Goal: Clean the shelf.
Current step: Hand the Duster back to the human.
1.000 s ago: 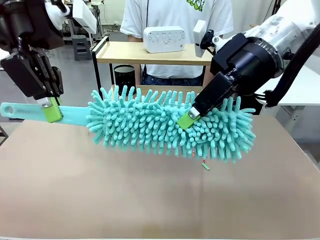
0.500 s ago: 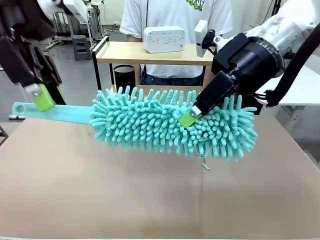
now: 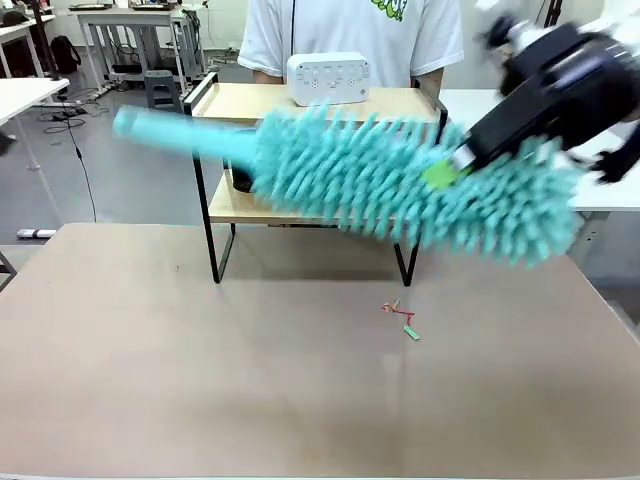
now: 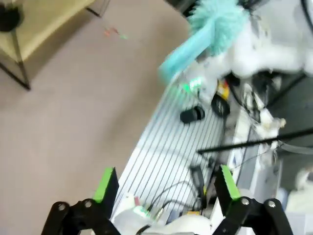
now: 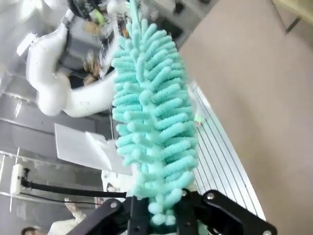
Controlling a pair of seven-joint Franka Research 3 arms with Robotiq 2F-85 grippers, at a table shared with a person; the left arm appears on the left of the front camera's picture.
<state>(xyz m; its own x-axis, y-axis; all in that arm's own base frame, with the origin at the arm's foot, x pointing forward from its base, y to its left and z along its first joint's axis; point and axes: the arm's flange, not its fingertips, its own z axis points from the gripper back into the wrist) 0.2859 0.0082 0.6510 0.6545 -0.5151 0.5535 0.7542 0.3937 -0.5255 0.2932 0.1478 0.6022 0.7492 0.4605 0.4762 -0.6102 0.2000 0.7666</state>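
A teal fluffy duster (image 3: pixel 400 185) hangs tilted in the air in front of the shelf (image 3: pixel 240 102), its handle (image 3: pixel 170 135) pointing up and left. My right gripper (image 3: pixel 445 172) is shut on the duster's head from the right. In the right wrist view the duster (image 5: pixel 151 117) rises from between the shut fingers of my right gripper (image 5: pixel 156 210). My left gripper (image 4: pixel 166 183) is open with nothing between its green pads, away from the duster (image 4: pixel 215 19), over the table's near edge. The shelf has two light wood boards in a black frame.
A white boxy device (image 3: pixel 328 78) stands on the shelf's top board, and a dark object sits on the lower board. A person in a white shirt (image 3: pixel 350 25) stands behind the shelf. Small scraps (image 3: pixel 402 315) lie on the brown table (image 3: pixel 200 360).
My left gripper opened, let go of the duster's handle and left the front view. My right arm swung the duster up and to the right, toward the shelf.
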